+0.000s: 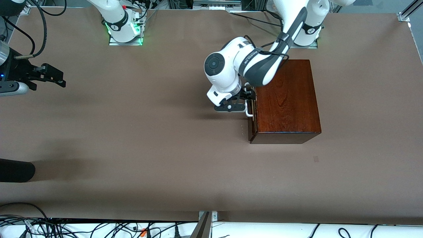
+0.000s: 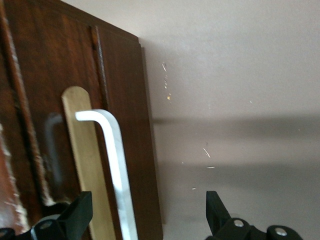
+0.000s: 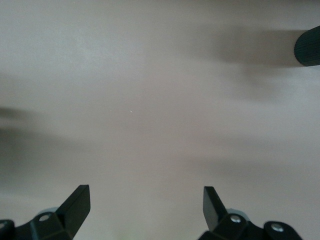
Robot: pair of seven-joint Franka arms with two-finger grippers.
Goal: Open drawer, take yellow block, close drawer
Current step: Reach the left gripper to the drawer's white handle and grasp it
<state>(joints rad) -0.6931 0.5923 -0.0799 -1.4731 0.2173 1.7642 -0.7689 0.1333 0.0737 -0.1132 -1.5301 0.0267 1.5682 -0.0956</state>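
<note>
My left hand [image 2: 145, 220] is spread open around the white handle [image 2: 117, 170] at centre of the front view; I should centre the bar between my fingers, clench, then pull straight out from the drawer [image 1: 251, 122]. The yellow block isn't visible. My right hand [image 1: 49, 76] waits, released, over the table [image 1: 148, 148] at upper left.

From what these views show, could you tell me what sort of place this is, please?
Probably a robotics lab bench: two white robot arms bolted along a brown-covered table, loose cables at its edge, and one dark reddish-brown wooden box as a test prop.
</note>
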